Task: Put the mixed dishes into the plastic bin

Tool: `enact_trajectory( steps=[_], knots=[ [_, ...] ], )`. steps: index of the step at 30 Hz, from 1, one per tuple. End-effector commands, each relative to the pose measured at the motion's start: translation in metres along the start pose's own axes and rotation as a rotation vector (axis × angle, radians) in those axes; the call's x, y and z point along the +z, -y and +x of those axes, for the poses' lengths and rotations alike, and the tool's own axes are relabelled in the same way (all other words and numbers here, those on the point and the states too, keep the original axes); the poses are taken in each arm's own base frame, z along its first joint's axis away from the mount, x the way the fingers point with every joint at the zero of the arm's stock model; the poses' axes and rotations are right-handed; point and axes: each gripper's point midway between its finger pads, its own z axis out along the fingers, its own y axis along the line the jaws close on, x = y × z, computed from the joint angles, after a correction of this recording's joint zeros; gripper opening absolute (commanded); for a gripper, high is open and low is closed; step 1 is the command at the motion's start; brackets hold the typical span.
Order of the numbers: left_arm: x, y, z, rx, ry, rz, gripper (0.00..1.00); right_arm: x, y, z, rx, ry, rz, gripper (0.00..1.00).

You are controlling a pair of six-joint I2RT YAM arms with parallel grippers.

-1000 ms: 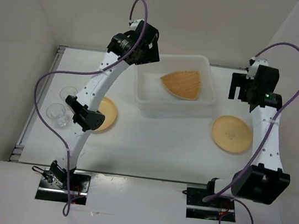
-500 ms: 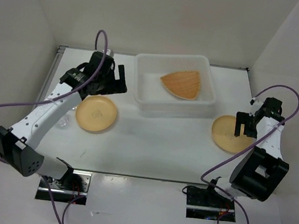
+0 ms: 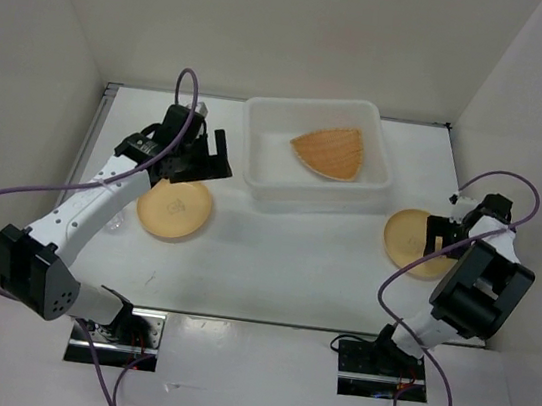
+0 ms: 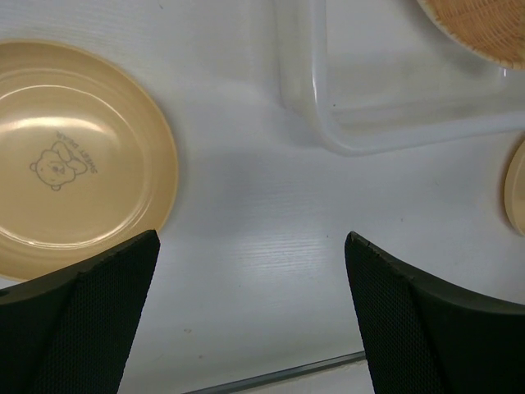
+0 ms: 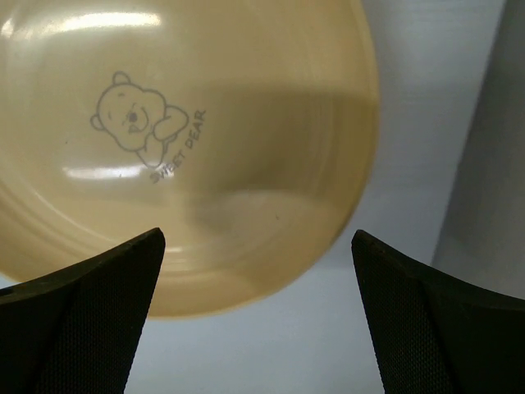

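Orange plate (image 5: 180, 148) lies flat beneath your right gripper (image 5: 256, 246); its fingers, apart like the left gripper (image 4: 250, 246)'s, may skid off the shallow rim.

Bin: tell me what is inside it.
Inside the bin lies one woven plate, toward its right side. The rest of the bin's floor shows bare white. Anything beneath the woven plate is covered and cannot be seen.

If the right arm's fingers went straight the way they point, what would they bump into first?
Probably the yellow bear plate: it lies straight ahead of the open right fingers. How far off is hard to tell.
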Motion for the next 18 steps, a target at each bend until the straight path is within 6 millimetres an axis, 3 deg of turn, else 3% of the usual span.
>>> enact_trajectory(
  steps=[1, 3, 6, 8, 12, 14, 18],
  knots=[
    [0.000, 0.008, 0.000, -0.043, -0.007, 0.053, 1.00, 0.024, -0.005, -0.006, 0.010, 0.029, -0.072, 0.99],
    [0.001, 0.006, 0.004, -0.043, -0.016, 0.047, 1.00, 0.039, -0.004, 0.000, 0.069, -0.006, -0.122, 0.99],
    [0.005, 0.004, 0.007, -0.043, -0.034, 0.035, 1.00, 0.054, 0.015, 0.009, 0.195, -0.041, -0.197, 0.87],
    [0.007, 0.005, 0.006, -0.043, -0.036, 0.033, 1.00, 0.058, 0.025, 0.009, 0.240, -0.043, -0.227, 0.73],
    [0.013, 0.004, 0.009, -0.075, -0.052, 0.022, 1.00, 0.067, 0.023, 0.020, 0.243, -0.078, -0.251, 0.49],
    [0.013, 0.006, 0.010, -0.087, -0.057, 0.029, 1.00, 0.067, 0.024, 0.021, 0.242, -0.083, -0.244, 0.28],
    [0.016, 0.006, 0.015, -0.109, -0.070, 0.031, 1.00, 0.072, 0.027, 0.026, 0.242, -0.103, -0.231, 0.02]
  ],
)
